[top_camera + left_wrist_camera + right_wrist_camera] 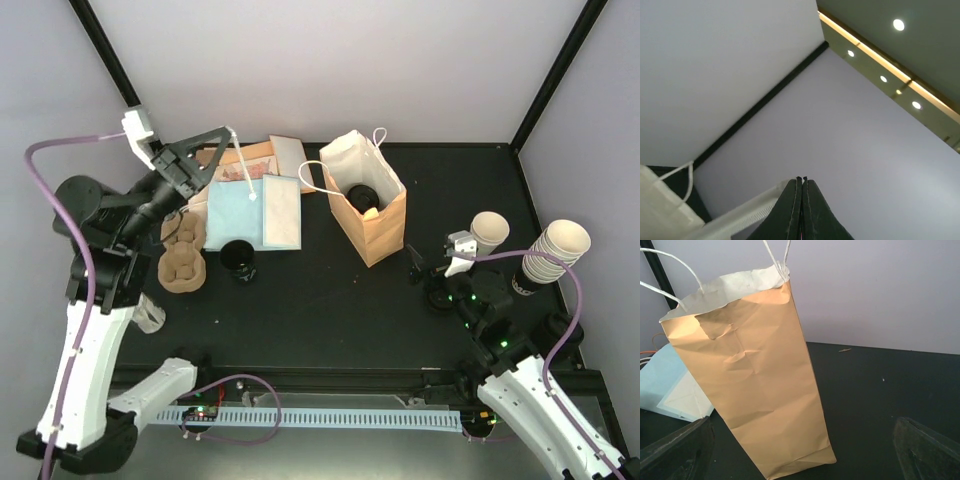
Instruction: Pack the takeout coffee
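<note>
One coffee bagged, one arm idle.
The coffee [361,192] stands inside the single bag [380,235]. The left gripper [801,179] is pinched shut on a white straw; the right gripper [425,280] gapes wide, empty.

The top camera hangs high above and behind the arms and looks down on the whole black table [300,320], far enough away to see both arms and the brown paper bag [368,215]. The left wrist camera rides up high on the left gripper [802,179] and tilts up at the pale walls [715,65] and the ceiling lights [898,24]. The right wrist camera sits low by the table, behind the right gripper [801,421], and looks sideways at the same bag from very close.
</note>
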Available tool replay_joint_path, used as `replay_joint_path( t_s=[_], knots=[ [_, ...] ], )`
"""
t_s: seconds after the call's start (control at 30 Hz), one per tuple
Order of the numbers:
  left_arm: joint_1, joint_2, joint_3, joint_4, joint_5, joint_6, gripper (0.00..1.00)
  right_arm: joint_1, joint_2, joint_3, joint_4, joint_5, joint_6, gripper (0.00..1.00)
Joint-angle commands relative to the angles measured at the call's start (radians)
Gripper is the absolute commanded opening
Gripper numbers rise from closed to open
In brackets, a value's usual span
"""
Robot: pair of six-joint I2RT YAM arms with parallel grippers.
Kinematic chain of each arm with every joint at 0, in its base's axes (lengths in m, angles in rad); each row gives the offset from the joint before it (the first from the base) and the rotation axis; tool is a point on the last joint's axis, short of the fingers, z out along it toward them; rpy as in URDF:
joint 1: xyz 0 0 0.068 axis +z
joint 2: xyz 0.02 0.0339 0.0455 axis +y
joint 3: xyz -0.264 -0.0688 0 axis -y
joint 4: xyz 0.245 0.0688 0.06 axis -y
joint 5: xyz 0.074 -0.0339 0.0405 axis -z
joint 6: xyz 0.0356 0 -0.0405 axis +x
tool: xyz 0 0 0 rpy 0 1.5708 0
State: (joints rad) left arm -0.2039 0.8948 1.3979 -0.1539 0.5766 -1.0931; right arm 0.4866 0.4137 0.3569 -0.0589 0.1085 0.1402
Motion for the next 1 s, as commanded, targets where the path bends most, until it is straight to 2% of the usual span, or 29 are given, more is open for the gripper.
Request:
replay_joint_path(
  t_s=[0.0, 0.17, 0.3, 0.67, 0.83, 0.97],
  knots=[
    [-0.139, 0.096, 0.057, 0.118, -0.085, 0.022, 0.01, -0.003, -0.012, 0.007, 0.023, 0.023, 0.001, 1.00],
    [-0.283, 0.235, 0.156, 0.128, -0.164, 0.089, 0.02, -0.003, -0.021, 0.007, 0.016, 0.016, 0.003, 1.00],
    [-0.350, 0.351, 0.236, 0.123, -0.185, 0.113, 0.02, -0.004, -0.037, 0.000, 0.020, 0.017, 0.006, 1.00],
    [-0.379, 0.590, 0.241, 0.154, -0.213, 0.121, 0.01, -0.003, -0.044, -0.013, 0.041, 0.018, 0.010, 1.00],
    [-0.379, 0.651, 0.189, 0.194, -0.206, 0.118, 0.02, -0.003, -0.047, -0.012, 0.039, 0.024, 0.007, 1.00],
    [-0.380, 0.683, 0.215, 0.178, -0.217, 0.143, 0.02, -0.003, -0.049, -0.015, 0.040, 0.024, 0.009, 1.00]
  ],
)
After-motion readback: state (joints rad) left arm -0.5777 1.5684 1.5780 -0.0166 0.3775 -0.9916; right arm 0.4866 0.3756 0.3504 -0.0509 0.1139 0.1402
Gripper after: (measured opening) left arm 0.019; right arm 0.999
